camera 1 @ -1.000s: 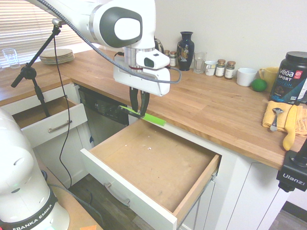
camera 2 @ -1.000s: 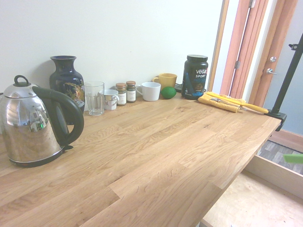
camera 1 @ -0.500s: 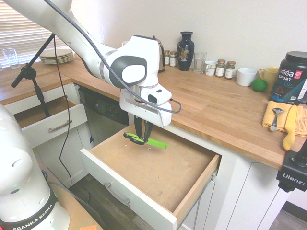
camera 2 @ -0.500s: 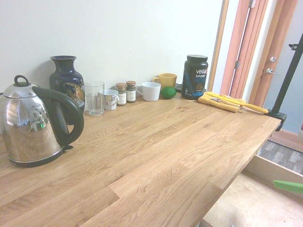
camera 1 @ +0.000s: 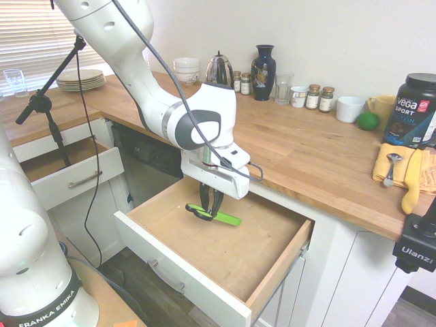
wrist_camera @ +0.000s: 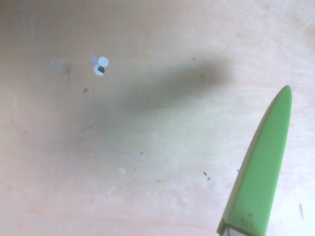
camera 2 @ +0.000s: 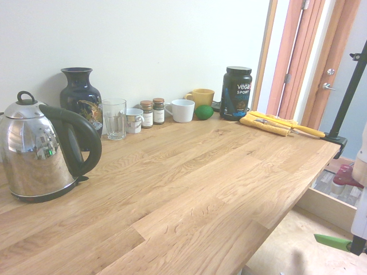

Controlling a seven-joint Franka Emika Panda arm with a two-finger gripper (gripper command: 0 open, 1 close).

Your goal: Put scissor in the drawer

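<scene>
White arm segments slope down from the upper left of the first exterior view, the wrist bent so the gripper point(camera 1: 211, 208) points straight down into the open drawer point(camera 1: 272, 269). Its jaws are clenched on the scissor point(camera 1: 216, 215), near the black-and-lime handles; the green blade cover sticks out level toward the right, low over the bare light-wood floor of the drawer, and whether it touches the wood I cannot tell. The drawer stands pulled out under the wooden surface point(camera 1: 300, 150), with a smaller drawer point(camera 1: 71, 178) open further left.

From the second exterior view, most of the scissor's green cover point(camera 2: 331, 241) shows at the lower right edge, below the surface's point(camera 2: 189, 200) edge and above the drawer floor. A kettle point(camera 2: 40, 150) and a dark vase point(camera 2: 80, 100) stand at the left.

In the wrist view, the green cover point(wrist_camera: 261, 177) rises from the bottom edge over pale wood, with a shadow thrown across the drawer floor.
</scene>
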